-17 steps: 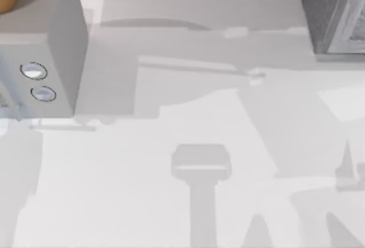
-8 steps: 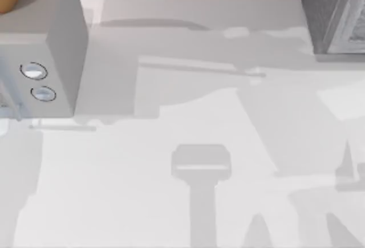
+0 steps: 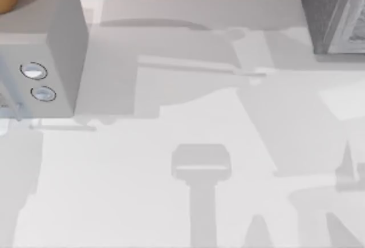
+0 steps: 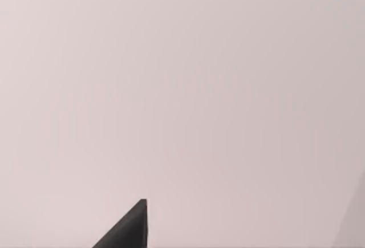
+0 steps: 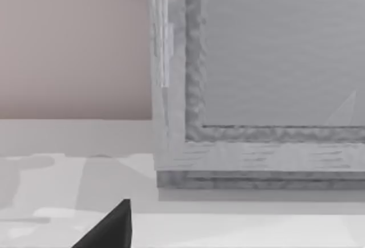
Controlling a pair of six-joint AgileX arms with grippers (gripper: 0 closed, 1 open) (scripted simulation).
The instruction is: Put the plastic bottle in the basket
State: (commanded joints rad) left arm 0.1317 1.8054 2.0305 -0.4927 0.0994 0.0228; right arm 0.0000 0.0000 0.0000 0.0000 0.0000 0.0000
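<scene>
A grey box with two round dials [image 3: 45,60] is sitting at the table's [image 3: 142,202] left edge — a framed grey cabinet [image 3: 333,14] at its right. One dark fingertip [image 5: 105,228] is facing that cabinet; finger state unclear.

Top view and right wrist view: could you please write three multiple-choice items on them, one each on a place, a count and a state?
1. Where on the white table is the smooth grey box with round dials?
A. left side
B. right side
C. middle

2. How many round dials does it bear?
A. one
B. two
C. four

3. How does the right gripper stand to the textured grey box?
A. clamped on it
B. inside it
C. apart from it

Answers:
1 A, it sits at the top view's left edge.
2 B, two rings show.
3 C, bare table lies between.
</scene>
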